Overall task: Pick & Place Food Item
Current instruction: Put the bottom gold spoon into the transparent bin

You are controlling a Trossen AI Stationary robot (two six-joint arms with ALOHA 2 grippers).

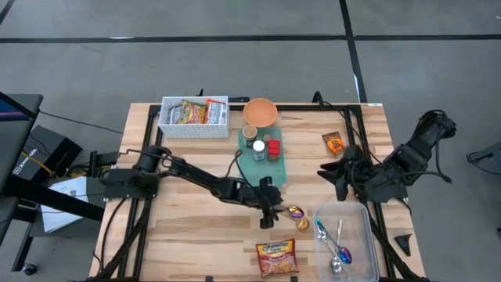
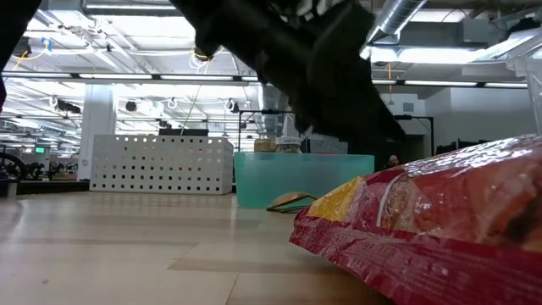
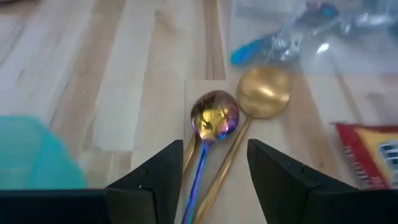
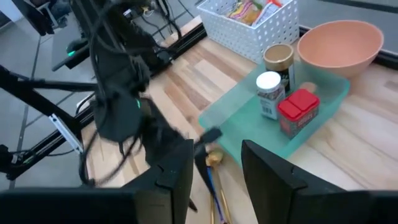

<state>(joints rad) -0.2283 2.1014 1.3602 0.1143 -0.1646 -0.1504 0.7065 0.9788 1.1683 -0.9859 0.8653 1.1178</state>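
A red and yellow snack packet lies flat near the table's near edge and fills the right of the low view. An orange packet lies flat at the right. My left gripper is low over the table's middle and open. In the left wrist view its fingers stand on either side of the handles of an iridescent spoon and a gold spoon, which lie on the wood. My right gripper is open and empty, raised at the right.
A teal tray with jars and a red box sits at the middle. An orange bowl and a white basket of packets stand at the far edge. A clear tub with spoons sits near right.
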